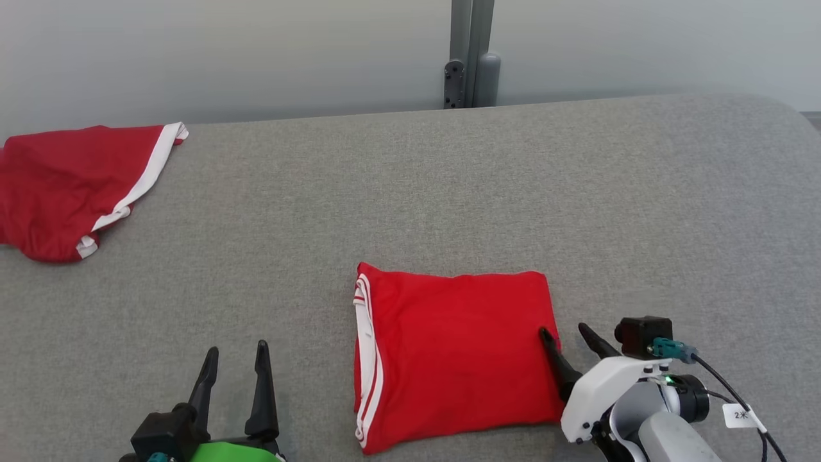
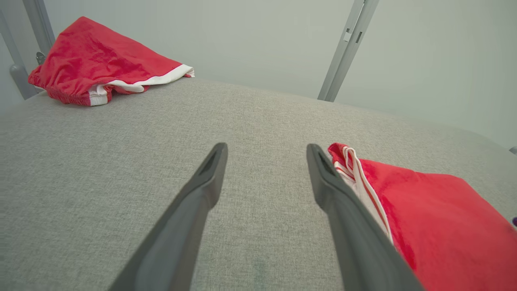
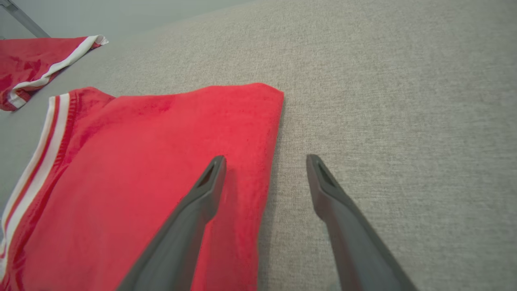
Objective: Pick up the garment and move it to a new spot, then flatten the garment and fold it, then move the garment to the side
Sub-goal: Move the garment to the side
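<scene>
Head view, lower centre: the folded red garment (image 1: 455, 356) lies flat on the grey padded table (image 1: 449, 192), its white-striped edge toward frame left. Lower right: my right pincer (image 1: 563, 330) stands fully spread and holds nothing, straddling the garment's right edge, one finger over the red cloth, the other over bare table; whether either touches, I cannot tell. Lower left: my left pincer (image 1: 237, 348), equally wide and empty, apart from the garment. Upper left: a second red garment (image 1: 64, 186), crumpled, at the table's edge
</scene>
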{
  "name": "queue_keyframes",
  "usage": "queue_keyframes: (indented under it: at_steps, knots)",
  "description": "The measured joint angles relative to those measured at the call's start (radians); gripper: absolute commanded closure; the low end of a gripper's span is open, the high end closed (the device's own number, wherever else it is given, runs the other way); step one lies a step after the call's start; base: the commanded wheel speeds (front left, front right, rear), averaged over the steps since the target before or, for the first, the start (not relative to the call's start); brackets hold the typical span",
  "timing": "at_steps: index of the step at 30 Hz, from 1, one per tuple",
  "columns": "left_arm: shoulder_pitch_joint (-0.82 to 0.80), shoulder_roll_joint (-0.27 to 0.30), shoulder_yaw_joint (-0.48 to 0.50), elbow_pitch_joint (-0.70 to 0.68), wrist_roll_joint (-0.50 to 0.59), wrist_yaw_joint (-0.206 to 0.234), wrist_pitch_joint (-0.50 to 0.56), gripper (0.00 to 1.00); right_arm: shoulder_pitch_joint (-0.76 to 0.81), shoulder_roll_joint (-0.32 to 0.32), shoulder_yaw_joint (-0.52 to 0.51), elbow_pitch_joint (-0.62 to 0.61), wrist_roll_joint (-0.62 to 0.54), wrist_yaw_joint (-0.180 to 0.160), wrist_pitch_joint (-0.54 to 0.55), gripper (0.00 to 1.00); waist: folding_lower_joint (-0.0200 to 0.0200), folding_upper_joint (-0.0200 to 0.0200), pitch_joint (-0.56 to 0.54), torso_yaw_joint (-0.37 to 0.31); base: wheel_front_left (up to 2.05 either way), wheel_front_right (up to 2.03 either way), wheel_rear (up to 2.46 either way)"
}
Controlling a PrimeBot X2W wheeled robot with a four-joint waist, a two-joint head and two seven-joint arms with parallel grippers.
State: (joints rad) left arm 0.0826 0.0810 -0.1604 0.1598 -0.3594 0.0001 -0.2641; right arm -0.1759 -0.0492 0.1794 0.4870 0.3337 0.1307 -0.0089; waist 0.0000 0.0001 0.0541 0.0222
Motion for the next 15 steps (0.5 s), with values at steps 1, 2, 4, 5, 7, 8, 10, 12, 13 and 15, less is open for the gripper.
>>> queue_keyframes:
  at_steps: [1, 2, 4, 5, 7, 8, 10, 12, 13, 15]
  knots:
    - [0.0, -0.001, 0.0, 0.0, 0.0, 0.0, 0.0, 0.0, -0.01, 0.0, 0.007, 0.013, 0.007, 0.0, 0.005, 0.0, 0.0, 0.0, 0.004, 0.006, 0.0, 0.0, 0.0]
    - [-0.001, -0.002, 0.001, 0.001, 0.0, 0.0, 0.0, 0.0, -0.019, -0.001, 0.011, 0.026, 0.012, 0.0, 0.009, 0.0, 0.0, 0.0, 0.007, 0.011, 0.0, 0.0, 0.0]
    - [-0.002, -0.003, 0.002, 0.002, 0.001, 0.0, 0.0, 0.0, -0.039, -0.002, 0.02, 0.052, 0.025, 0.0, 0.016, 0.0, 0.0, 0.0, 0.014, 0.023, 0.0, 0.0, 0.0]
    - [-0.003, -0.004, 0.002, 0.003, 0.001, -0.001, 0.0, 0.0, -0.047, -0.003, 0.023, 0.064, 0.029, 0.0, 0.017, 0.0, 0.0, 0.0, 0.016, 0.028, 0.0, 0.0, 0.0]
    - [-0.004, -0.005, 0.004, 0.005, 0.002, -0.002, 0.0, 0.0, -0.063, -0.005, 0.027, 0.089, 0.035, 0.0, 0.021, 0.0, 0.0, 0.0, 0.021, 0.037, 0.0, 0.0, 0.0]
    - [-0.006, -0.005, 0.006, 0.006, 0.002, -0.004, 0.0, 0.0, -0.071, -0.005, 0.028, 0.102, 0.037, 0.0, 0.024, 0.0, 0.0, 0.0, 0.023, 0.041, 0.0, 0.0, 0.0]
    - [-0.008, -0.007, 0.008, 0.006, 0.003, -0.005, 0.0, 0.0, -0.083, -0.006, 0.032, 0.121, 0.044, 0.0, 0.027, 0.0, 0.0, 0.0, 0.026, 0.046, 0.0, 0.0, 0.0]
    - [-0.009, -0.008, 0.011, 0.006, 0.004, -0.006, 0.0, 0.0, -0.098, -0.006, 0.035, 0.142, 0.061, 0.0, 0.034, 0.42, 0.0, 0.0, 0.03, 0.049, 0.0, 0.0, 0.0]
    - [-0.01, -0.008, 0.013, 0.006, 0.004, -0.006, 0.0, 0.0, -0.104, -0.006, 0.038, 0.149, 0.065, 0.0, 0.034, 0.57, 0.0, 0.0, 0.031, 0.049, 0.0, 0.0, 0.0]
    - [-0.01, -0.009, 0.016, 0.005, 0.007, -0.008, 0.0, 0.0, -0.114, -0.006, 0.045, 0.164, 0.078, 0.0, 0.038, 0.73, 0.0, -0.0001, 0.033, 0.046, 0.0, 0.0, 0.0]
